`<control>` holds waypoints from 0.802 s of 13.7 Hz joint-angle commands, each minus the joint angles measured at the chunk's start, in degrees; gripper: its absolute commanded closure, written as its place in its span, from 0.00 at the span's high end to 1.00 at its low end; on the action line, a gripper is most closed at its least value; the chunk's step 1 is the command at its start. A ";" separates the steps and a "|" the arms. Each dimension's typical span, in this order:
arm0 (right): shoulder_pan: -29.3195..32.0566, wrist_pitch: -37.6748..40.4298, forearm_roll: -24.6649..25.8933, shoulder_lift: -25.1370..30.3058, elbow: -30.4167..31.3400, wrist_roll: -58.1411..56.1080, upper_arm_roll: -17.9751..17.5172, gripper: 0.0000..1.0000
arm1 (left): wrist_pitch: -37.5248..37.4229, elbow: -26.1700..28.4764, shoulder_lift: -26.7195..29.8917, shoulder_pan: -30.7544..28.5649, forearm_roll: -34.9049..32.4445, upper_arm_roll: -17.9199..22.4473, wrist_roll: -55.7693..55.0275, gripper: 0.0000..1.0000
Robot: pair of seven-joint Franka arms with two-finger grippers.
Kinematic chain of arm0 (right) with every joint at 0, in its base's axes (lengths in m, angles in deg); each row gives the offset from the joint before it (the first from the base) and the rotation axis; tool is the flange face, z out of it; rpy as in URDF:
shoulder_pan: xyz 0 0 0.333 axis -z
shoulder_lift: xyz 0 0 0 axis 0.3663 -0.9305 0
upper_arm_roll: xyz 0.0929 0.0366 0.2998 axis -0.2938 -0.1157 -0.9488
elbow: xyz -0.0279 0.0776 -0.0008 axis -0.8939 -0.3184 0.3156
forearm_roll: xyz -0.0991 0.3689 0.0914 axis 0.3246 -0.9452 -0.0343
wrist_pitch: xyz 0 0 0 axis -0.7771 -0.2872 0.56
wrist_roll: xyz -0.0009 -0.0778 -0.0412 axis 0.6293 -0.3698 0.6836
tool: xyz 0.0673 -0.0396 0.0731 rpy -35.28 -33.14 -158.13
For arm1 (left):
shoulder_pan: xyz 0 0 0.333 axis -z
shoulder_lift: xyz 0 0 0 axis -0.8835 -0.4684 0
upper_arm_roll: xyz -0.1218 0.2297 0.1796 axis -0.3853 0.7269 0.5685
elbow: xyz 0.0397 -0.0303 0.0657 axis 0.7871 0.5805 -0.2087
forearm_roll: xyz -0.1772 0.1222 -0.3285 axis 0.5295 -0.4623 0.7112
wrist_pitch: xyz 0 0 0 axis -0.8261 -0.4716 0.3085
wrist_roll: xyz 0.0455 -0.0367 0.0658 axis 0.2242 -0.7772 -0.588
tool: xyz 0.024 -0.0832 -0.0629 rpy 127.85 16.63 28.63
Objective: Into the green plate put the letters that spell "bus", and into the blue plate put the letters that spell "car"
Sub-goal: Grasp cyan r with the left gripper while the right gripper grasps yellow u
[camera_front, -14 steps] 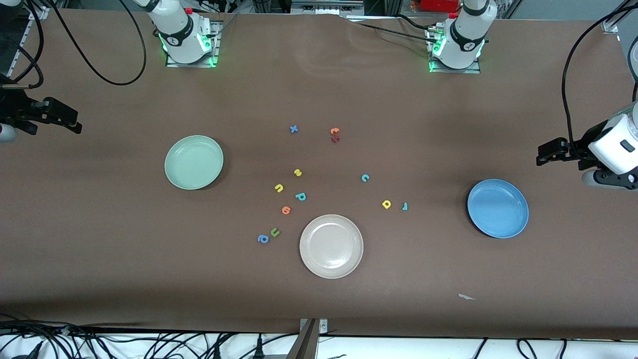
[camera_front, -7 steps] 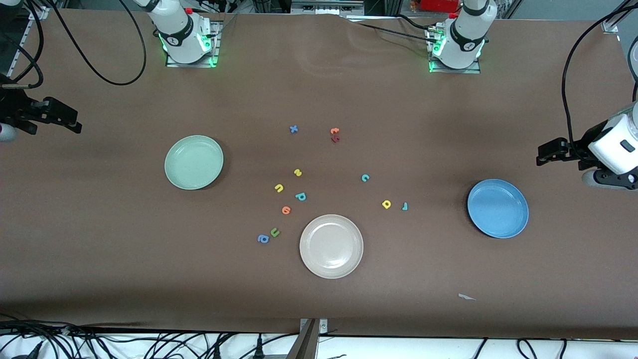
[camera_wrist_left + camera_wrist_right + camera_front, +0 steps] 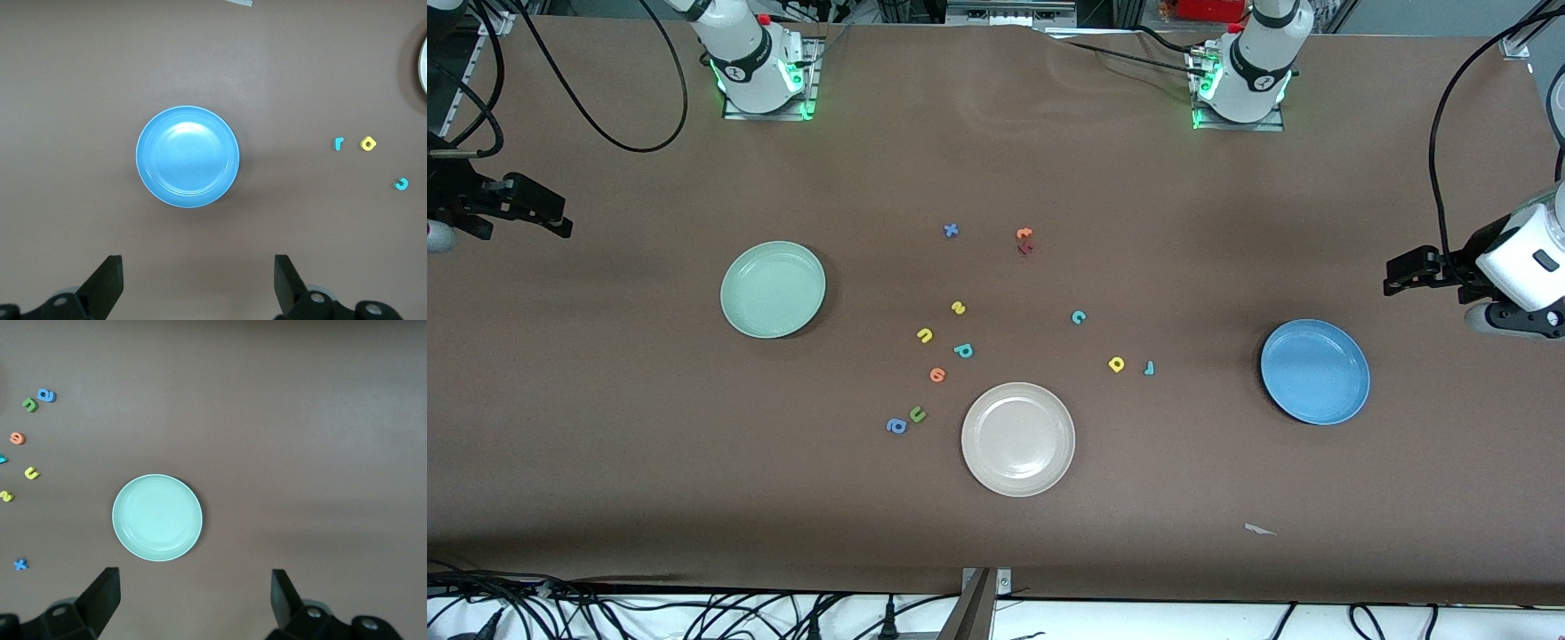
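I see both arms waiting high at the table's ends, the left gripper (image 3: 195,283) spread wide and empty above the table beside the blue plate (image 3: 1314,372), the right gripper (image 3: 193,600) equally wide and empty above the table beside the green plate (image 3: 773,289). Both plates are bare. Between them on the table lie the teal b (image 3: 963,350), yellow u (image 3: 925,335) and yellow s (image 3: 958,308), and toward the blue plate the teal c (image 3: 1079,316), yellow a (image 3: 1116,364) and teal r (image 3: 1149,368).
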 commanded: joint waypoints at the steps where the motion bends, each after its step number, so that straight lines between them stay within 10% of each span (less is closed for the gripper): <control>1: 0.31 3.32 -0.60 0.21 -1.24 0.06 -0.06 1.00 | 0.42 0.03 0.07 -0.20 0.32 -0.14 0.38 1.00; 11: -9.86 -5.42 -0.95 -11.37 -0.27 11.70 -0.67 1.00 | 9.97 2.30 -10.46 11.47 1.28 -0.67 -11.82 1.00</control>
